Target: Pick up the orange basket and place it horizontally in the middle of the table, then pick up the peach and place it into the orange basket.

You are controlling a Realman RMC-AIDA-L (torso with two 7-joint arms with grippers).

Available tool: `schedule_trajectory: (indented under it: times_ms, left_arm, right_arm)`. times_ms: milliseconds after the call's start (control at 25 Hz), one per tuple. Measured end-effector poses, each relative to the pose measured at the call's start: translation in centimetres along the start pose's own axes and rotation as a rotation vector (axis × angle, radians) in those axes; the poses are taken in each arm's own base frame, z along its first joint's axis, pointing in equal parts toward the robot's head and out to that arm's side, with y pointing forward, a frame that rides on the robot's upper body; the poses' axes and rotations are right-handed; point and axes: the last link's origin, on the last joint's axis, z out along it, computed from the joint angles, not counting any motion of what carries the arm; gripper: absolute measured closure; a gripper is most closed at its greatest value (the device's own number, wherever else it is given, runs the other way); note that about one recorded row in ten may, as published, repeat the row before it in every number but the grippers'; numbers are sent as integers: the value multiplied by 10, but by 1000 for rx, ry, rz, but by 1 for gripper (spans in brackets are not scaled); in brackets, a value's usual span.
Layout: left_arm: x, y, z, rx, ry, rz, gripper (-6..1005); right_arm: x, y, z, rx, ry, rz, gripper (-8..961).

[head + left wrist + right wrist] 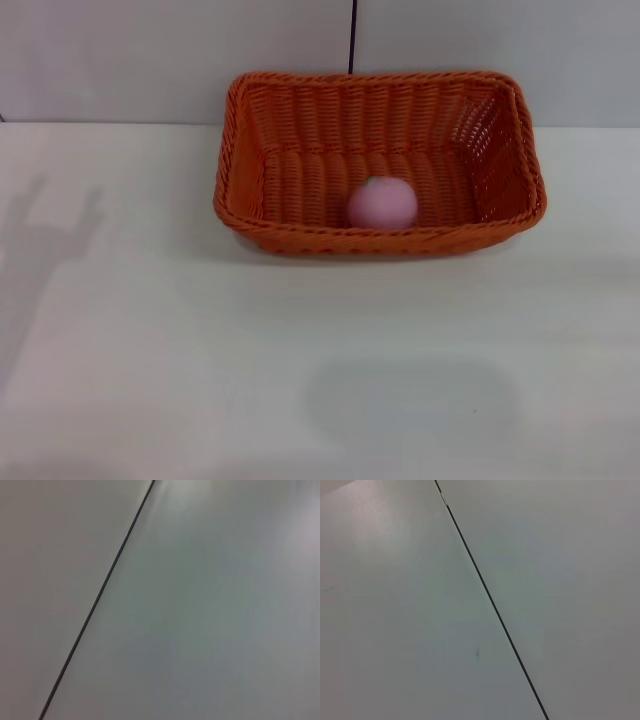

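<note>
The left gripper is open; the right one shows in no view, so you cannot tell its state. The peach (382,203) lies inside the orange basket (300,160), upper centre of the surface (150,350); a careless returning arm could nudge it.

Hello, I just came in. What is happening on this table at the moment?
Nothing is being handled right now. The orange basket stands on the white table, lengthwise across it toward the far side, and the pink peach lies inside it near the front wall. Neither robot arm shows directly in the head view, and both wrist views show only a plain pale surface with a dark seam. By how things lie, the job looks done.
</note>
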Motion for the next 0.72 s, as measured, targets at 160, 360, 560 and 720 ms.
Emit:
schedule_trajectory:
  times_ms: [160,360,560,720]
  left_arm:
    - [0,1,0,-1,4,24,183]
    - [1,0,0,2,9,30,184]
    - [2,1,0,-1,16,30,184]
    - [2,2,0,-1,19,28,184]
  right_arm:
    - [-1,-1,-1,9,-6,-2,312]
    - [-2,-4,-4,45,-24,1,313]
    - [-2,-4,-5,49,-28,-1,313]
    - [-2,-4,-4,49,-29,1,313]
